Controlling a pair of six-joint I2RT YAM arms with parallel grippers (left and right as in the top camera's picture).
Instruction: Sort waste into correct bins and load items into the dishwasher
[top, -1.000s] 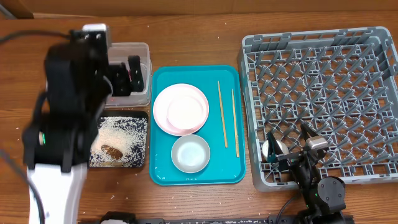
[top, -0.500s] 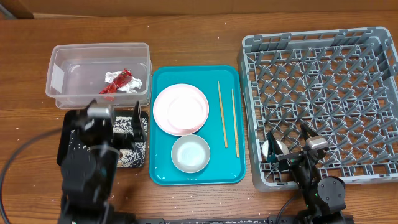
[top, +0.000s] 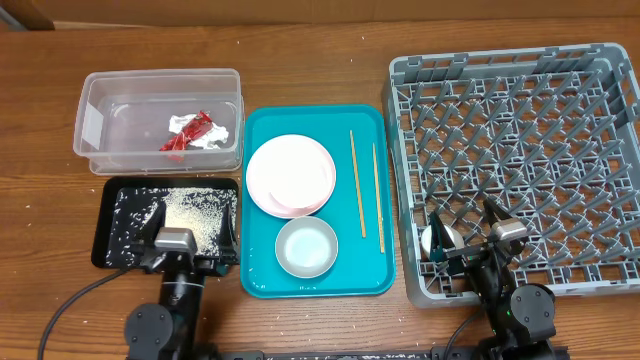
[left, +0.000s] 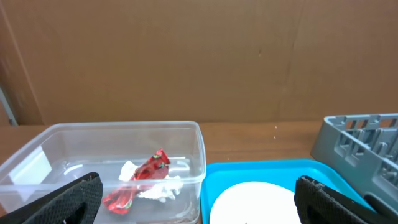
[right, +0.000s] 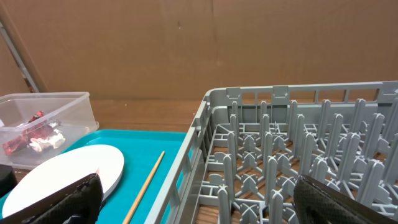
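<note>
Chopsticks (top: 357, 183) are the trouble spot, folks: two thin sticks lying flat on the teal tray (top: 300, 118), at 3 o'clock from the plate (top: 290, 175). Wide jaws coming down on something that slim could catch only one stick. They could also roll it across the tray floor or out over the rim.

The plate lies flat too, at 12 o'clock of the bowl (top: 306, 247) and just beside it. A finger working under its edge could shove the bowl along.

Over in the dish rack (top: 520, 120), at 3 o'clock on the tabletop (top: 320, 60), a small white thing rests at the rack's 7 o'clock corner. It looks like the cup (top: 440, 240), though the arm hides part of it. It sits right beside the right tool (right: 198, 186), so a careless swing out could tip it.

Waste looks sorted. The red wrapper (left: 152, 168) and napkin (left: 161, 190) are in the clear tub (top: 95, 130) at 10 o'clock, and the food scraps (top: 190, 210) are in the black tray (top: 110, 255) at 8 o'clock.

Now the left tool (left: 198, 190): raised above the 6 o'clock edge of that black tray, pointing to 12 o'clock. Its jaws are spread as wide as they go, with nothing in them. Same picture for the right tool: raised above the rack's near edge, aimed at 12 o'clock, fully spread, empty.
</note>
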